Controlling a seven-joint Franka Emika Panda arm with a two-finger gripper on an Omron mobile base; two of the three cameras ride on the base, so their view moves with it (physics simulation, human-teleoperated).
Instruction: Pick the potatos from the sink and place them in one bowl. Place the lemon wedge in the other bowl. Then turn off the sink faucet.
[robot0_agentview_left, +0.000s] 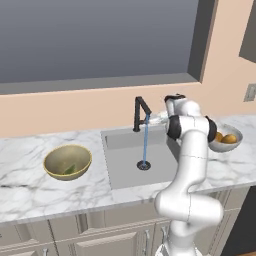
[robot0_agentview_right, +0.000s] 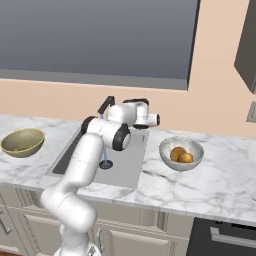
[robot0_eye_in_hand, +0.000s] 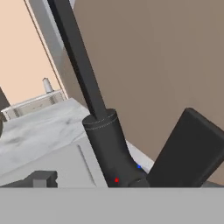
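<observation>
Closest to the hand camera: black faucet (robot0_eye_in_hand: 105, 144) stem, running up toward 11 o'clock, with the black faucet handle (robot0_eye_in_hand: 188, 148) at 4 o'clock beside it. Claw (robot0_agentview_left: 156, 118) spread wide, nothing held; jaws seem to stand off to either side of the faucet base, presumably set to work the handle.

Left to right across the marble desk (robot0_agentview_left: 25, 190):
- Gold bowl (robot0_agentview_left: 67, 161) at 9 o'clock of the sink, well apart from it. Green lemon wedge (robot0_agentview_left: 69, 170) lies inside, so that placement reads as done.
- Sink (robot0_agentview_left: 130, 165) centre, basin bare except for the drain (robot0_agentview_left: 144, 165). Blue water stream (robot0_agentview_left: 145, 142) falls from the spout to the drain: tap is on.
- Silver bowl (robot0_agentview_right: 181, 152) at 3 o'clock of the sink, holding both potatoes (robot0_agentview_right: 181, 155), touching each other.

Judgement: sorting finished; only the shut-off remains, which explains the arm reaching to the faucet at the sink's back edge.
</observation>
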